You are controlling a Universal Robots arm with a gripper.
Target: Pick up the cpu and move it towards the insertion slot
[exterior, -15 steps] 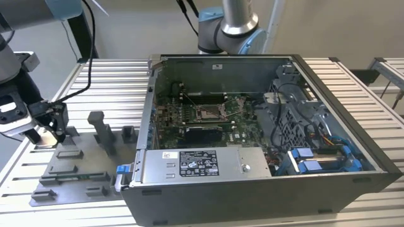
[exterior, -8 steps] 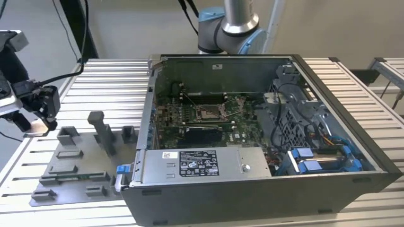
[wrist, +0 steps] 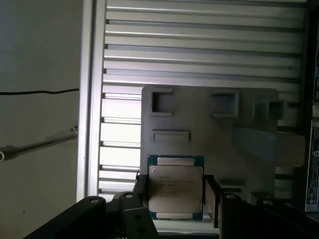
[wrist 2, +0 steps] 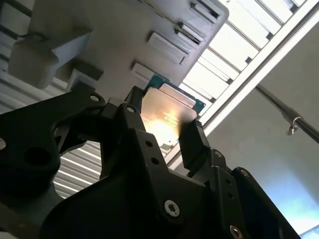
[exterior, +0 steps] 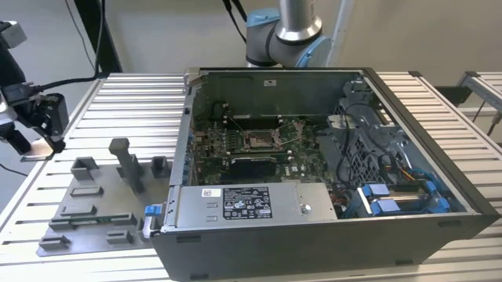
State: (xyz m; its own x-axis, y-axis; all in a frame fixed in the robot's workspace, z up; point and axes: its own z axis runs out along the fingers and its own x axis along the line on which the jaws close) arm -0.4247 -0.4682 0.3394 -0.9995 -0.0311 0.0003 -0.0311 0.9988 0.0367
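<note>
In both wrist views my gripper [wrist: 175, 201] [wrist 2: 162, 128] is shut on the cpu [wrist: 175, 191] [wrist 2: 167, 112], a thin square chip with a silvery top and a green rim, one black finger on each side edge. In the exterior view the gripper [exterior: 47, 144] hangs above the ribbed table at that view's far left, beyond the edge of the grey fixture plate [exterior: 86, 217]. The insertion slot [exterior: 257, 139], a silver-framed socket on the green board, lies inside the open computer case [exterior: 330, 176], well over toward the exterior view's right of the gripper.
The fixture plate [wrist: 209, 134] carries several grey blocks and a tall post [exterior: 126, 164]. The case's left wall [exterior: 182, 141] rises between the gripper and the socket. Cables and drive bays [exterior: 392, 194] crowd the case's right side. The arm's base [exterior: 286, 35] stands behind the case.
</note>
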